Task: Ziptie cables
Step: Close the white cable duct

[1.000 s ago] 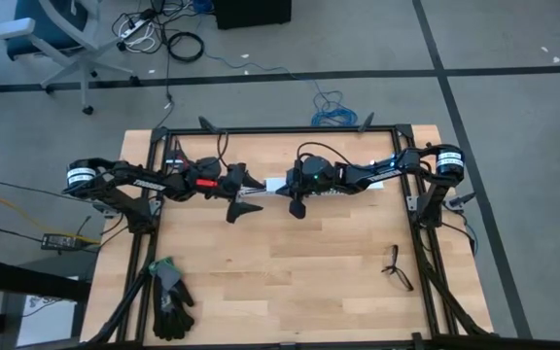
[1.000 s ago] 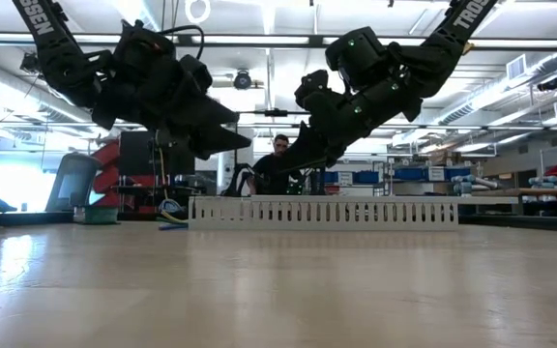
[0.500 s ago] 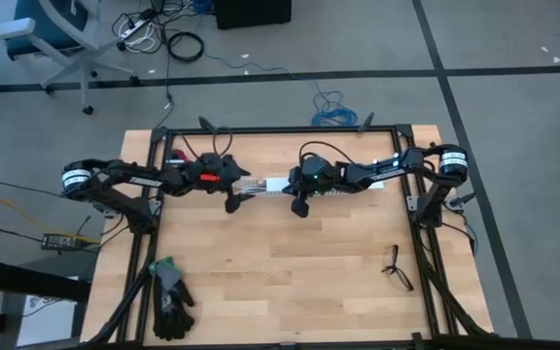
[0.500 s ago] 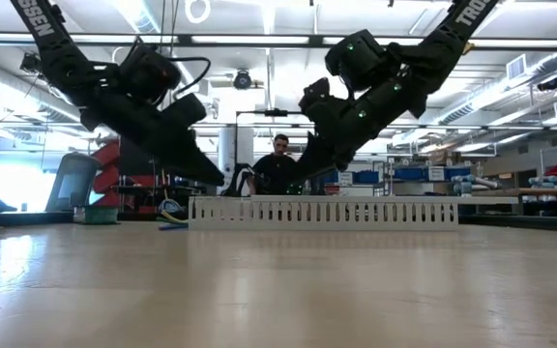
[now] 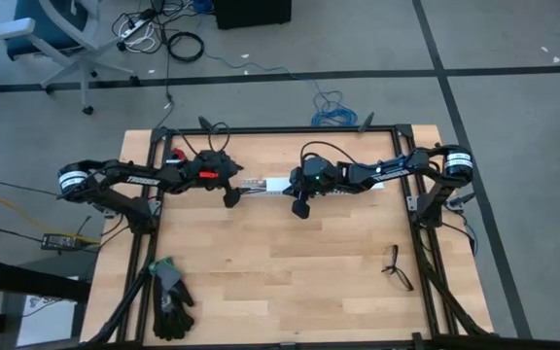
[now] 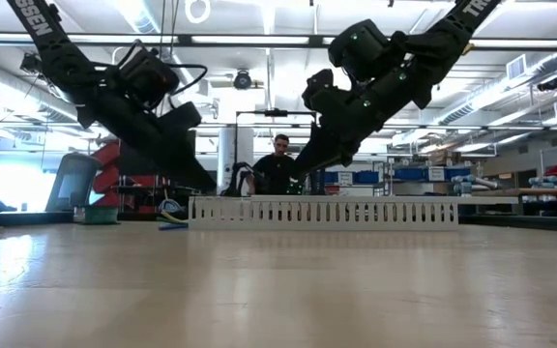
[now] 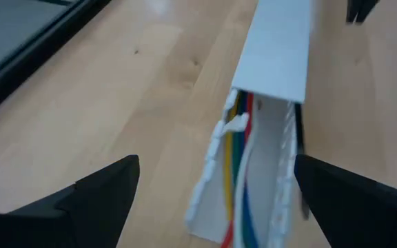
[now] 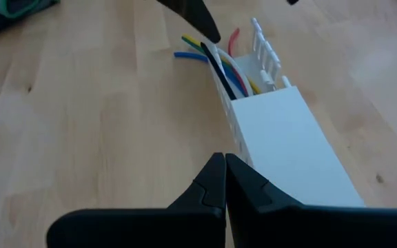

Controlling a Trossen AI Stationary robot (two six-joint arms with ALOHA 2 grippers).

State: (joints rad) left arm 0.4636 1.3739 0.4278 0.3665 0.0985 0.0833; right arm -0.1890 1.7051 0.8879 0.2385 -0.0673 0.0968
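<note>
While the left tool (image 7: 212,200) stands wide open at the left end of the white slotted duct (image 5: 278,185), near the table's (image 5: 290,282) far edge, note that the cables (image 7: 238,172) lie inside that duct, ends protruding. The right tool (image 8: 225,180) is fully closed, empty, above the duct's covered right part. Expect a risk: closing now may catch the duct wall instead of the wires. No ziptie is identifiable. Compared with one second ago, the left tool has drawn back left.
</note>
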